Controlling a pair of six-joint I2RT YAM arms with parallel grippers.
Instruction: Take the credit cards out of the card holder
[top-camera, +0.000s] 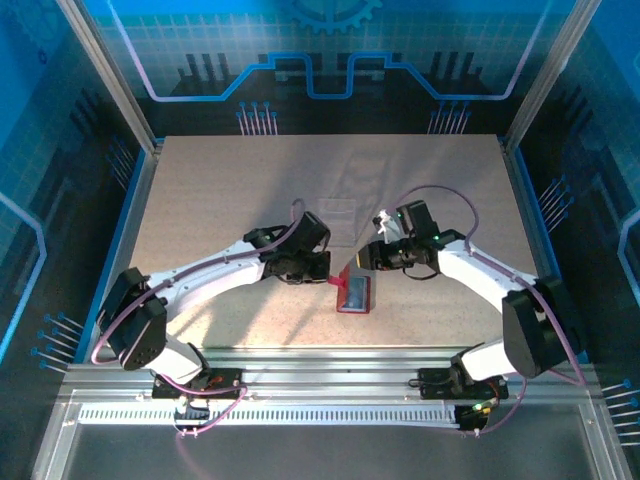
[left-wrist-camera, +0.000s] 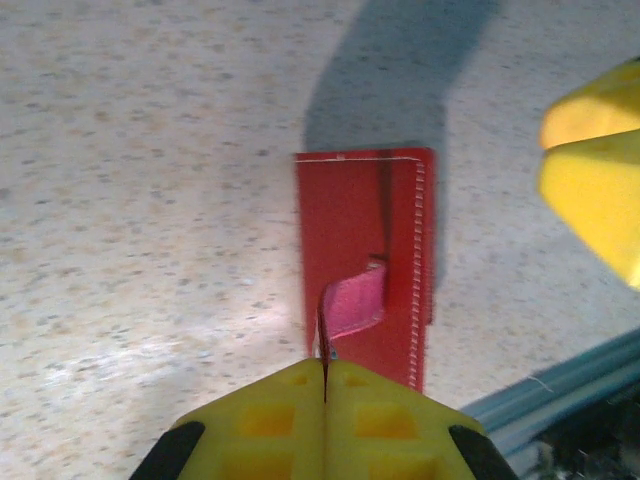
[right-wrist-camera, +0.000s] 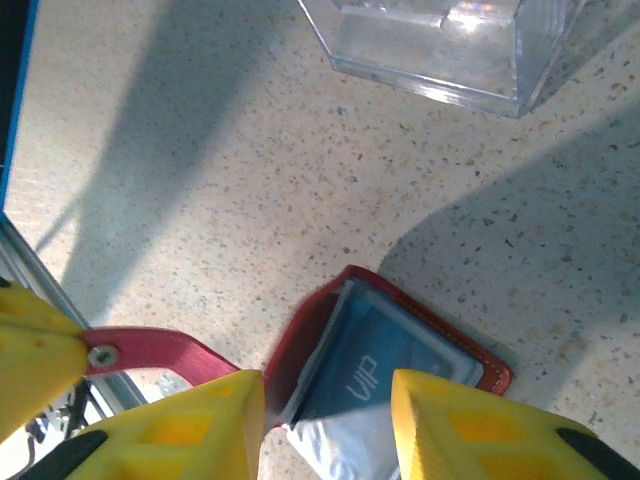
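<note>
- Your left gripper (left-wrist-camera: 325, 378) has its yellow jaws pressed fully together, pinching the red tab (left-wrist-camera: 353, 303) of the card holder (left-wrist-camera: 362, 215) between the tips.
- The card holder lies partly open on the speckled table (top-camera: 220, 200), near the front edge and between the two arms, with the tab pulled up off its surface.
- Your right gripper (right-wrist-camera: 326, 388) hangs just above the holder's open side with its jaws partly apart and nothing clamped between them.
- Between those fingers you see a blue card (right-wrist-camera: 365, 362) marked "VIP" sitting in the holder's pocket, with its lower part pale from glare.
- Whether other cards lie under the blue one, you cannot tell.
- A clear plastic box (right-wrist-camera: 440, 40) stands on the table just beyond the holder, apart from it.
</note>
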